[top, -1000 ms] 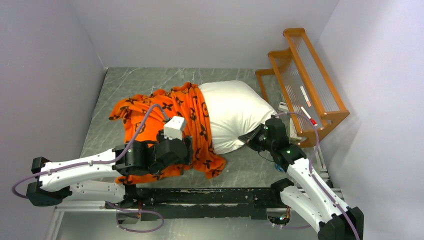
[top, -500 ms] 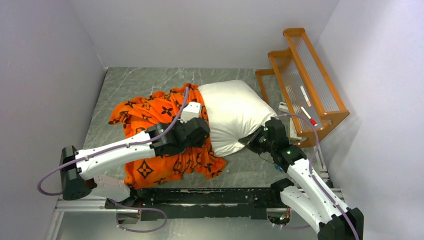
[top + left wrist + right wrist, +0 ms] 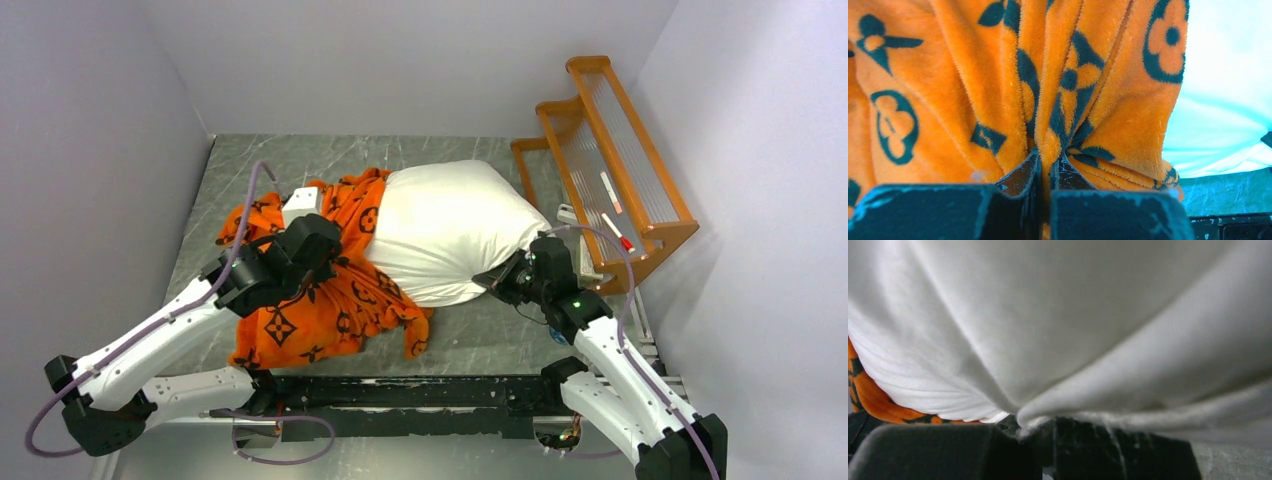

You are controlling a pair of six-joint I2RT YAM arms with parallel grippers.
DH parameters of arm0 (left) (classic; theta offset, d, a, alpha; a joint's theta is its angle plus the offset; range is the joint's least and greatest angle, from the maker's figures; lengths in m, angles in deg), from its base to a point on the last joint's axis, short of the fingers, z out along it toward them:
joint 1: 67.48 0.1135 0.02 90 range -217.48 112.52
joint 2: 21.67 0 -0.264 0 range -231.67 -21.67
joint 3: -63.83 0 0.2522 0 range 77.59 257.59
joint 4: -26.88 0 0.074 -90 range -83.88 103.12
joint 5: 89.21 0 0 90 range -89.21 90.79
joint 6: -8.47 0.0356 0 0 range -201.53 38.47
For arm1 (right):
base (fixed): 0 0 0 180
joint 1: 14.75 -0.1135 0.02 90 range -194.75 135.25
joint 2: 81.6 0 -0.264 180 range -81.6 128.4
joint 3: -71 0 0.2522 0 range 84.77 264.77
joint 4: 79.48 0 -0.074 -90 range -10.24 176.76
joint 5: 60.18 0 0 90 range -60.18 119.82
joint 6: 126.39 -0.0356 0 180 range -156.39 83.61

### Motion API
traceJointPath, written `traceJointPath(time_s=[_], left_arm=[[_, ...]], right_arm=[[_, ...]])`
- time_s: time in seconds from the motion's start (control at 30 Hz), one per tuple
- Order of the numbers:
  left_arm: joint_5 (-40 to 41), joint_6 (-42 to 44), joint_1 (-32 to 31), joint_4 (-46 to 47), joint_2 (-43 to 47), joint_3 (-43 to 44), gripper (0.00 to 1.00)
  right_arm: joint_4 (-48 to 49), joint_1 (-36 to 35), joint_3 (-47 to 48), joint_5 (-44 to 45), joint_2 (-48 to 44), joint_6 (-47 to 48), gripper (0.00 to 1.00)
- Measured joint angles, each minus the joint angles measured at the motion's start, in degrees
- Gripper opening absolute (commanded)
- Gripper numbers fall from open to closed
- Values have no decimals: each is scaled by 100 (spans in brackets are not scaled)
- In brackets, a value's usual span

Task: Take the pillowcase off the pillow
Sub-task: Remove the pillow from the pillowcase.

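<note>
Left gripper (image 3: 1046,172) is clamped on a bunched fold of the orange pillowcase (image 3: 320,310), jaws pressed together with the plush squeezed between them. Over on the right, the right gripper (image 3: 497,278) pinches the near right corner of the white pillow (image 3: 450,235), cloth drawn taut into its tips. The pillow lies mid-table, mostly bare, with only its left end under the pillowcase. The pillowcase heaps to the left and spills toward the near edge of the grey table (image 3: 250,160). A wooden rack (image 3: 610,150) stands far right.
</note>
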Motion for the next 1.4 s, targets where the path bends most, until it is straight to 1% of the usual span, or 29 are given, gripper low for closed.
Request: traceJointPath(time_s=[0.07,0.13,0.17,0.27,0.33,0.4,0.53,0.6,0.7,0.77,0.83,0.9,0.97,1.0,1.03,1.07,1.13,1.17,1.2,1.27,1.3,1.33,1.4], left_arm=[[-15,-22,46,-153,155,0,6],[-116,55,61,-151,238,-35,14],[-195,138,74,-114,269,-76,23],[-562,531,144,28,352,-210,61],[-817,758,173,153,378,-208,76],[-990,962,186,243,376,-87,86],[-955,1403,219,289,181,629,95],[-876,1648,227,352,-74,1132,96],[-632,1991,302,481,-752,1952,97],[-588,2162,496,675,-1163,2203,97],[-804,2339,850,994,-1567,2140,96],[-1187,2446,1327,1248,-2000,1980,92],[-1449,2500,1661,1349,-2422,1869,91],[-1537,2507,1790,1379,-2621,1794,89],[-1604,2507,1862,1421,-2758,1696,85],[-1659,2496,1899,1508,-2824,1556,78],[-1803,2457,1919,1812,-2769,1091,60],[-1884,2422,1919,1965,-2653,852,51],[-1976,2391,1917,2105,-2505,629,40],[-2177,2374,1919,2404,-2092,166,17],[-2295,2378,1923,2522,-1838,-66,9],[-2417,2385,1926,2608,-1617,-245,5],[-2717,2472,1928,2747,-1209,-560,5]], right_arm=[[31,-7,11,-59,55,4,0],[33,-9,37,-98,103,35,0],[35,-9,52,-109,120,61,0],[2,2,109,-149,162,208,0],[-48,15,149,-166,162,317,0],[-107,20,195,-170,118,424,0],[-269,28,210,-149,-118,573,1],[-365,28,210,-146,-238,610,3],[-466,28,210,-153,-354,671,7],[-560,28,240,-149,-385,730,9],[-734,28,354,-127,-385,822,13],[-922,28,540,-90,-398,942,17],[-1086,28,730,-52,-442,1060,24],[-1189,28,850,-22,-483,1121,30],[-1311,33,992,33,-535,1178,37],[-1421,39,1163,136,-610,1228,45],[-1495,61,1447,302,-802,1309,60],[-1491,63,1561,367,-903,1311,65],[-1480,66,1698,435,-1038,1353,68],[-1423,68,1910,501,-1244,1429,70],[-1357,68,2020,503,-1320,1460,72],[-1290,70,2135,492,-1342,1499,72],[-1119,72,2356,413,-1241,1578,72]])
